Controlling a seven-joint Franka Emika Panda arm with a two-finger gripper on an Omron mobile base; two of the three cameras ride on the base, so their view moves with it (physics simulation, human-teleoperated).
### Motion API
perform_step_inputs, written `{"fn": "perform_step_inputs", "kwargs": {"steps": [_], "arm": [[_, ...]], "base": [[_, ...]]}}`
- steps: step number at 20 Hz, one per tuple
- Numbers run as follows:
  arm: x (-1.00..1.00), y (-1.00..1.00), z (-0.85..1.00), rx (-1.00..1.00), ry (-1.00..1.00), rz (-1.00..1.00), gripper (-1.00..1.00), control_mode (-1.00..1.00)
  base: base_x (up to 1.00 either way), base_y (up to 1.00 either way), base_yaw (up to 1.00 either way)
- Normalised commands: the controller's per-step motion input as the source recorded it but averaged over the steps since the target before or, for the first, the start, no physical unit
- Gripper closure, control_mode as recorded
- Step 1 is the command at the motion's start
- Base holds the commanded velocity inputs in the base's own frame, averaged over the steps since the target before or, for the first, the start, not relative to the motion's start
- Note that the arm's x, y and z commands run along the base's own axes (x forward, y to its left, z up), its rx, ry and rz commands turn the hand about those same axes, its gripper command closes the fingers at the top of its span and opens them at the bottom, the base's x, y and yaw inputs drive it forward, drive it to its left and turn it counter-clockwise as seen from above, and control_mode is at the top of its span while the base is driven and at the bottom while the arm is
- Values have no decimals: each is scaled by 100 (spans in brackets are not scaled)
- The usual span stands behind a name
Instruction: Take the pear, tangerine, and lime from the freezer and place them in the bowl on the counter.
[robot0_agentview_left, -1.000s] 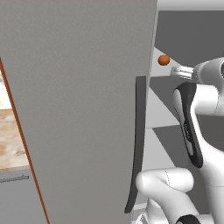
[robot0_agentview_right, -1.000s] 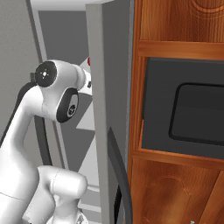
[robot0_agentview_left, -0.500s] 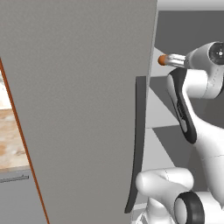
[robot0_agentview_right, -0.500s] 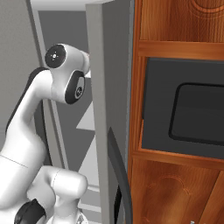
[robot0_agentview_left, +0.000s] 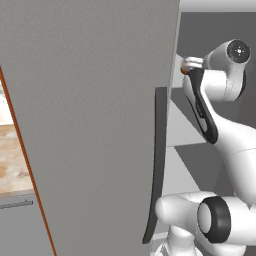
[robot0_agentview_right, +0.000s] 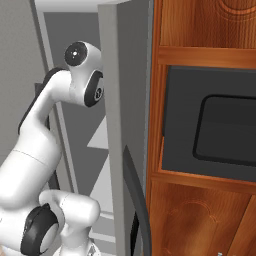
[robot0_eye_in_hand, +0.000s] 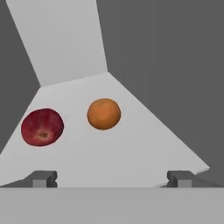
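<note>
You have the freezer (robot0_agentview_left: 90, 125) before you with its wide grey door swung open, and that door takes up most of the left base view; its long dark curved handle (robot0_agentview_left: 156, 165) runs down the door's free edge, right beside the robot's arm. To the right of the freezer, in the right base view, stands a brown wooden cabinet (robot0_agentview_right: 200, 210) with a dark built-in oven (robot0_agentview_right: 212, 127) set into it. On the far side of the door from the arm, in the left base view, you can see a strip of the counter (robot0_agentview_left: 11, 165), beige with rusty blotches. The arm reaches up and into the freezer's open compartment, at the level of an upper pale shelf (robot0_eye_in_hand: 122, 144). On that shelf, in the hand view, lies a red apple (robot0_eye_in_hand: 42, 127), and just beside it, a little farther back toward the freezer's rear wall, sits the tangerine (robot0_eye_in_hand: 104, 113); the two are apart, not touching. Your gripper (robot0_eye_in_hand: 112, 178) points along the shelf at them, its two dark fingertips (robot0_eye_in_hand: 180, 178) set wide apart at the shelf's near edge, with nothing between them and nothing held. The tangerine lies ahead of the gap between the fingertips, closer to the line of the one on the apple's side, and clear of both tips. In the left base view a small orange spot shows just beside the hand, next to the door's edge.
</note>
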Motion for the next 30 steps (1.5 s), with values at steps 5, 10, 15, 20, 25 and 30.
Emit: {"fn": "perform_step_inputs", "kwargs": {"steps": [5,10,15,20,25,30], "arm": [[42,0,-13,0,2,4,-100,-100],[33,0,-25,0,0,2,-100,-100],[24,0,-9,0,0,0,-100,-100],[7,0,0,0,0,0,-100,-100],[30,0,0,0,0,0,-100,-100],[28,-5,0,0,0,0,-100,-100]], "base": [[0,0,0],[0,0,0],[0,0,0],[0,0,0],[0,0,0],[0,0,0]]}}
